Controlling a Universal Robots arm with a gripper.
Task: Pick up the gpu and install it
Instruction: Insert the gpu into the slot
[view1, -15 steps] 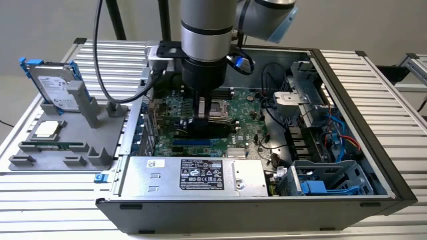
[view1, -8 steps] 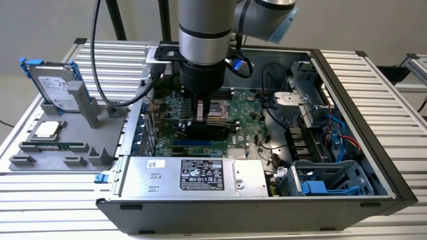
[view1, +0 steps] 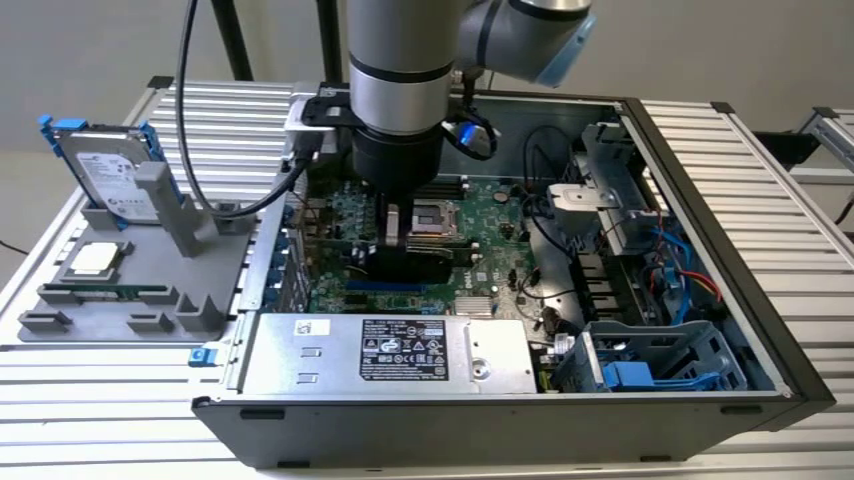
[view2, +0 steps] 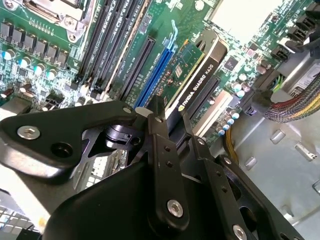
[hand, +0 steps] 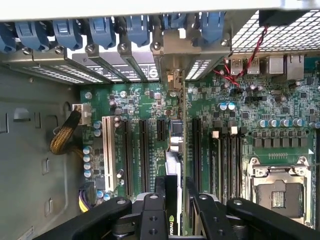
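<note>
Looking down in the exterior view, the arm's black two-fingered gripper hangs low inside the open grey metal computer case, over the green motherboard. The flat green expansion card with a black boxy cooler, the gpu, sits directly beneath the fingers, standing on edge close to the board. A judgement: if the card's lower edge is not lined up with its slot, pressing down could bend the board or jam the connector. On the grey parts tray outside the case, a silver hard drive with blue rails stands upright, well apart.

In the second wrist view, the gripper is pinching the gpu by its upper edge, one finger on each face. The card runs away from the fingers, alongside the long blue slot and just beside it; whether it is seated I cannot tell. A tilt here could make it catch on the neighbouring slots.

In the first wrist view, the gripper clasps the gpu, seen edge-on, running towards the slotted rear wall with blue plastic latches. The bracket end could snag there if it arrives skewed.
</note>
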